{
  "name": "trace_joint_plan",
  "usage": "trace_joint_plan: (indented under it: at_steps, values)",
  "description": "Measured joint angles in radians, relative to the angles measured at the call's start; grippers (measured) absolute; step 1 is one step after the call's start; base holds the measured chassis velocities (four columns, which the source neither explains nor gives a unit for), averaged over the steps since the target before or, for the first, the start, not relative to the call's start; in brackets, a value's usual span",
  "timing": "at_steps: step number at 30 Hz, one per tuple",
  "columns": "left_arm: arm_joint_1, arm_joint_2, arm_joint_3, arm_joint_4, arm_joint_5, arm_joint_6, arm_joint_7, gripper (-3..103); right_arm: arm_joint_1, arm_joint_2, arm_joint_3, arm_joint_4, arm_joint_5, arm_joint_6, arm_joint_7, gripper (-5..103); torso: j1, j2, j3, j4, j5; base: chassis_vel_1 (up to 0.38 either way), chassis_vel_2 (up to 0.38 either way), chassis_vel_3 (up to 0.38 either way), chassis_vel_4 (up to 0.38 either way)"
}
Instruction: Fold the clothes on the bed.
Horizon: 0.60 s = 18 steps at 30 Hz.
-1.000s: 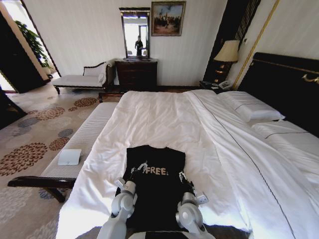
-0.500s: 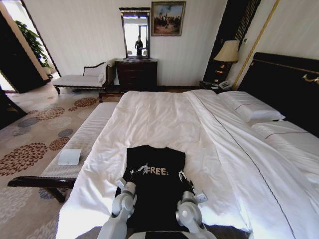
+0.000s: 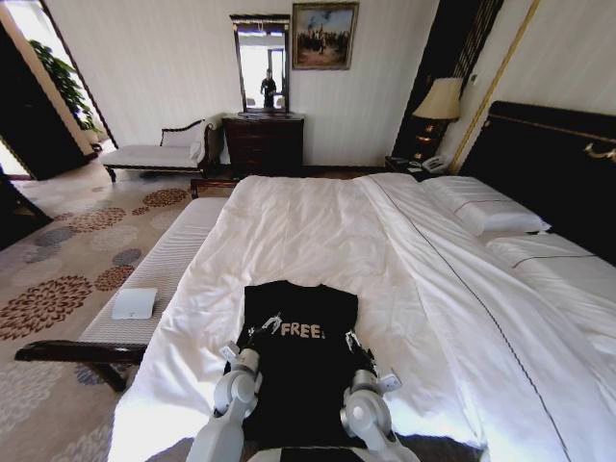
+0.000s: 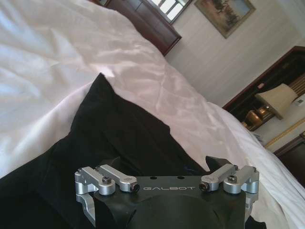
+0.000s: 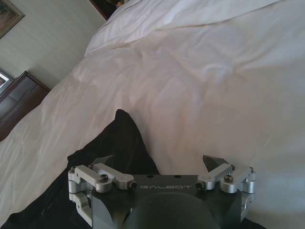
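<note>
The left gripper sits low over the left side of the black T-shirt, its fingers spread apart with dark fabric between and beneath them; from its wrist camera the tips seem to rest on the cloth, though whether they press into it is hard to make out. The right gripper mirrors it at the shirt's right side, also spread wide, one dark fingertip over the white sheet and the other over black fabric.

The T-shirt lies flat, chest up, on the near part of the bed, close to the foot edge and near the left side of the mattress. It is sleeveless, soft and matte black, with white "FREE" lettering across the chest between the two grippers. In the left wrist view a corner rises to a soft point against the white sheet; the right wrist view shows a similar black point on the other side.

Around it the sheet is white and lightly creased. White pillows lie against the dark headboard on the right. A pale upholstered bench stands beside the bed on the left.
</note>
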<state>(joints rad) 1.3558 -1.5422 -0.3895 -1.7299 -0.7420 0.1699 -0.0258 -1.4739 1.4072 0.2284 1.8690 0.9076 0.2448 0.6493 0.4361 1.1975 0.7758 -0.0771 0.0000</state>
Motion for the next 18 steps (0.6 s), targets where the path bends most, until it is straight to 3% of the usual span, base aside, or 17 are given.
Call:
trace_joint_plan:
  at_steps: [8,18]
  values:
    - [-0.042,-0.017,0.014,0.058,-0.017,0.037,-0.05,100,-0.001,0.0,-0.001,0.002,-0.005,0.0,0.0,100,0.0,0.0,0.0,0.0,0.0,0.0,0.0,0.0,0.0]
    - [-0.111,-0.023,0.031,0.097,-0.017,0.036,-0.054,100,-0.001,0.002,0.0,-0.003,-0.01,-0.001,0.0,100,0.0,0.0,0.0,0.0,0.0,0.0,0.0,0.0,0.0]
